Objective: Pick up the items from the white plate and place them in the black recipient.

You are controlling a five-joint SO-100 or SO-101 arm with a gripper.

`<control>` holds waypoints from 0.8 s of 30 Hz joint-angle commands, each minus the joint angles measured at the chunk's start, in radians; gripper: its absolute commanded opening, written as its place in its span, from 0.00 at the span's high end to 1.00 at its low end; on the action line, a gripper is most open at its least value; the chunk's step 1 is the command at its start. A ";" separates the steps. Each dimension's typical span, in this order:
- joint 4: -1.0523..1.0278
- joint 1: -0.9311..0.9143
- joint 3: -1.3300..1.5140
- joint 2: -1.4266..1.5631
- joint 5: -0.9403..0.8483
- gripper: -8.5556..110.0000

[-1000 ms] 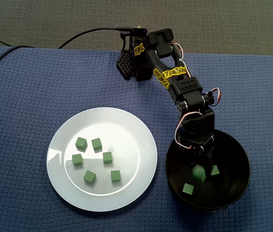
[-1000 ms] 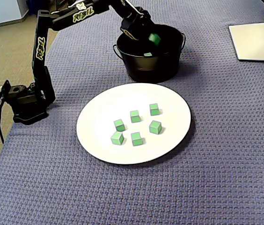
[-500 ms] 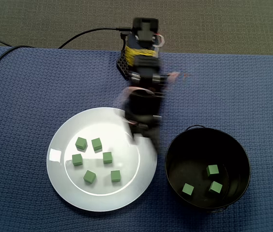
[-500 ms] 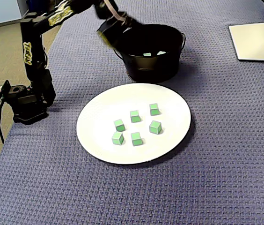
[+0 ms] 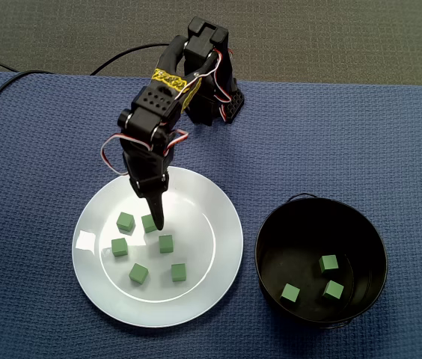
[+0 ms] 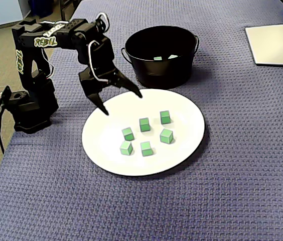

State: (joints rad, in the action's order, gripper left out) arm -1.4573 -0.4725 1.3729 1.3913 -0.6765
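Looking straight down in a fixed view, I see the gripper [image 5: 156,215] only as one dark wedge over the white plate [image 5: 211,224]. Its tip lies at the 3 o'clock edge of one of the green cubes [image 5: 148,223]. From this angle I cannot tell how the fingers stand, or whether they touch that cube.

In a fixed view from the side, the gripper [image 6: 123,104] shows more. The fingers [image 6: 97,103] are spread wide with nothing between them. One tip is over the plate's [image 6: 181,103] rim near 10 o'clock and the other near 12 o'clock, both clear of the cubes [image 6: 144,124].

I count six cubes on the plate in both fixed views, in a loose cluster around its middle.

The black bucket [image 5: 368,239] sits on the blue-covered bench [image 5: 39,149] at 3 o'clock from the plate, just beside it. The top-down picture shows three cubes [image 5: 329,262] on its floor. From the side the bucket [image 6: 159,73] stands at 12 o'clock from the plate, and only two pale green slivers show over its rim.

The arm's base [image 6: 28,108] stands at 9 o'clock from the plate in that picture.
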 commanded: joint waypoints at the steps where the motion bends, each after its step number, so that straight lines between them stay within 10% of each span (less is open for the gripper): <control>1: 0.044 -0.052 0.012 -0.011 -0.060 0.62; 24: 0.265 -0.055 0.086 -0.213 -0.092 0.66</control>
State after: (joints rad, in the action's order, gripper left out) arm -1.2195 -0.5584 1.4527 1.1766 -0.7808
